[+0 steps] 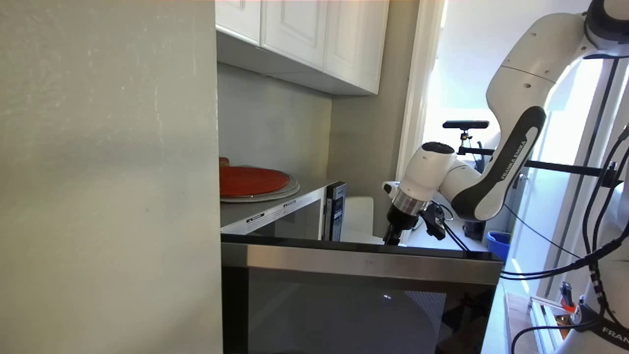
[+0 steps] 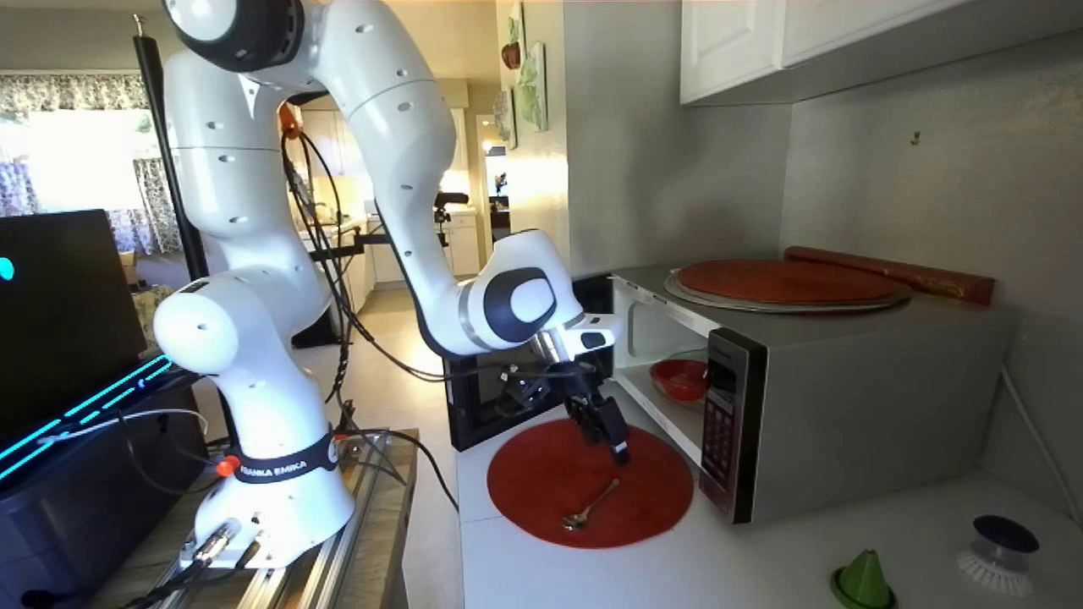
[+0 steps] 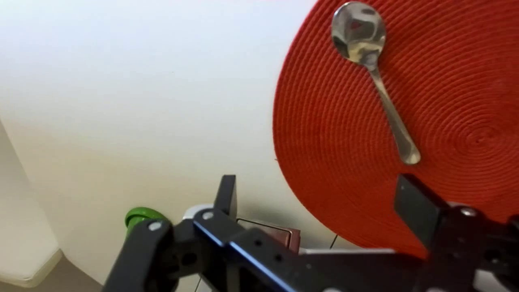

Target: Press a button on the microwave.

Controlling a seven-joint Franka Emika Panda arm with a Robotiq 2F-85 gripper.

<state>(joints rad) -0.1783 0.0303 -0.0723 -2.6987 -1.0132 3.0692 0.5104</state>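
Observation:
The silver-grey microwave point(image 2: 880, 423) stands on the white counter with its door wide open. The open door point(image 1: 368, 263) fills the lower part of an exterior view. The button panel point(image 2: 722, 414) faces the room on the microwave's front; it also shows edge-on point(image 1: 336, 211). My gripper point(image 2: 616, 444) points down above the red placemat, in front of the open cavity and apart from the panel. In the wrist view my gripper point(image 3: 316, 194) is open and empty. A corner of the microwave's front point(image 3: 284, 235) shows between the fingers, mostly hidden by the gripper's links.
A spoon point(image 2: 588, 507) lies on a round red placemat point(image 2: 541, 474) below the gripper. A red bowl point(image 2: 679, 378) sits inside the microwave. Red mats point(image 2: 787, 281) lie on top. A green cone point(image 2: 865, 579) and a brush point(image 2: 1001, 550) stand right of it. White cabinets point(image 1: 295, 29) hang above.

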